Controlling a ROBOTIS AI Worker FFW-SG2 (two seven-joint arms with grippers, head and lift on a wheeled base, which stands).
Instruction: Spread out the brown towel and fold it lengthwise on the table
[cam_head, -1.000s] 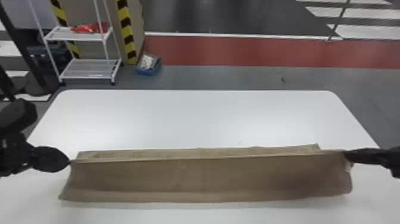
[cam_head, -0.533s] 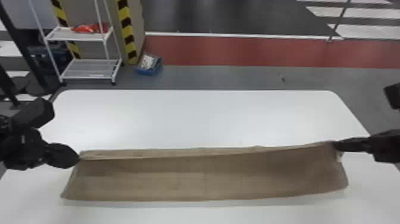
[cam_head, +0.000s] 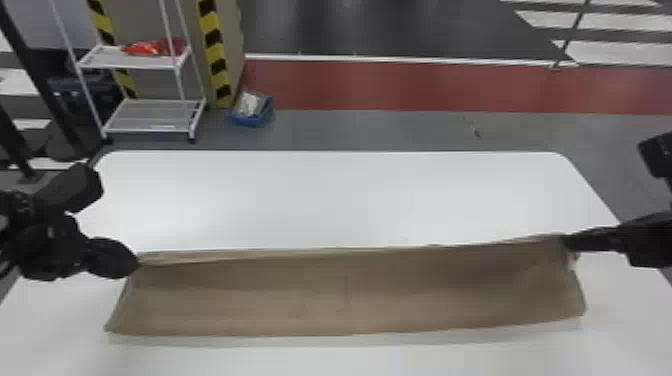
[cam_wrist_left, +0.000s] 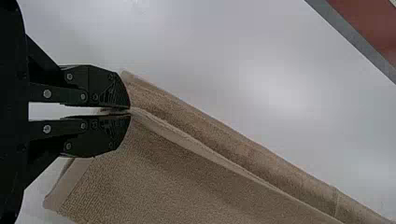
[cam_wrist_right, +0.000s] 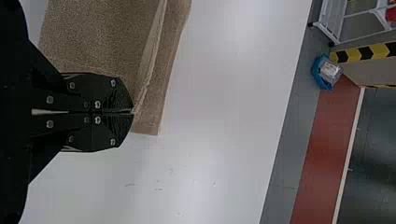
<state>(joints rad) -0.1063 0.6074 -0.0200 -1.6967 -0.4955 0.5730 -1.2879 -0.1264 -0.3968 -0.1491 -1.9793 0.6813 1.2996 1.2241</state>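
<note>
A: Qty check?

B: 1 brown towel (cam_head: 320, 295), 1 white surface (cam_head: 325, 200), 2 arms — 1 L, 1 R. Towel's on the near part of the surface, long side running L to R, w/ a narrow strip of it showing past the pinched edge.

A: Other stuff around?

B: Past the surface, far L: 1 white rack (cam_head: 135, 59) w/ 2 shelves. 1 red item (cam_head: 150, 47) on the upper shelf, a rack post partly in front of it. 2 yellow-&-black striped bands (cam_head: 215, 50) by the rack, 1 partly behind it. 1 blue bin (cam_head: 247, 120) on the floor just beside, w/ pale stuff inside. Red floor strip (cam_head: 425, 85) farther back.

A: What's in the way?

B: Fingers cover bits of towel at both pinch spots.

A: & the grip?

B: L end effector (cam_head: 136, 264) is at the towel's L end. In its wrist view, fingers nearly together, slim gap btwn them, tips pinching the edge. R end effector (cam_head: 565, 241) is at the R end — fingers pressed together in its wrist view, tips on the edge near the corner. Edge is stretched btwn the 2.
</note>
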